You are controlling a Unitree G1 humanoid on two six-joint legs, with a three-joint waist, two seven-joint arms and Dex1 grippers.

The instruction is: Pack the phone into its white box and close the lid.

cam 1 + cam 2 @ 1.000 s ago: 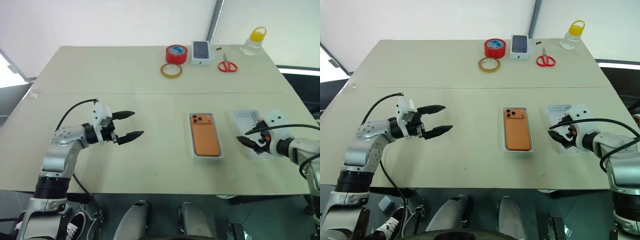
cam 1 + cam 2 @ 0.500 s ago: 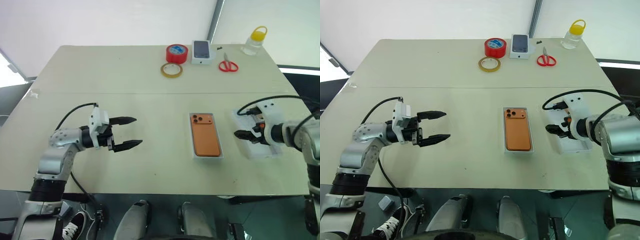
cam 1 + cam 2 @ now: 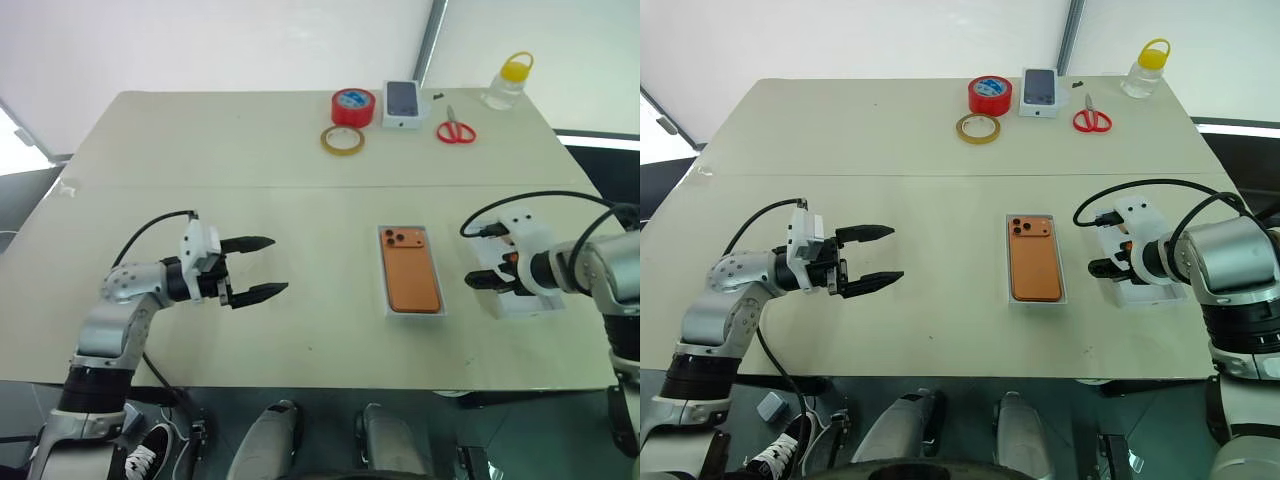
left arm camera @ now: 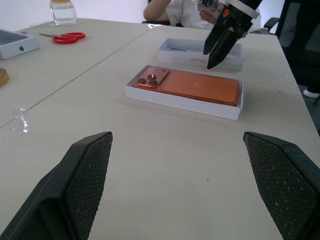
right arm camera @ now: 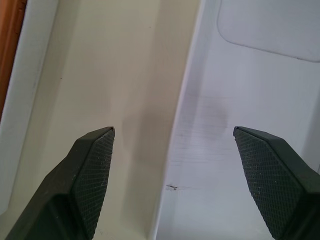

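The orange phone lies camera side up inside the white box at mid-table. To its right sits the lid, a white tray with orange lettering on its side, lying open side up. My right gripper is open and points down over the lid's wall on the phone's side. One of its fingers hangs over bare table, the other over the lid's floor. A rounded outline shows in the lid's floor. My left gripper is open and empty, held level to the left of the box and pointing at it.
Along the far edge stand a red tape roll, a yellowish tape ring, a small white box with a phone picture, red scissors and a yellow-capped bottle. A person sits beyond the table.
My right gripper has turned somewhat and now points down over the lid's wall on the phone's side. The left arm has kept its place.
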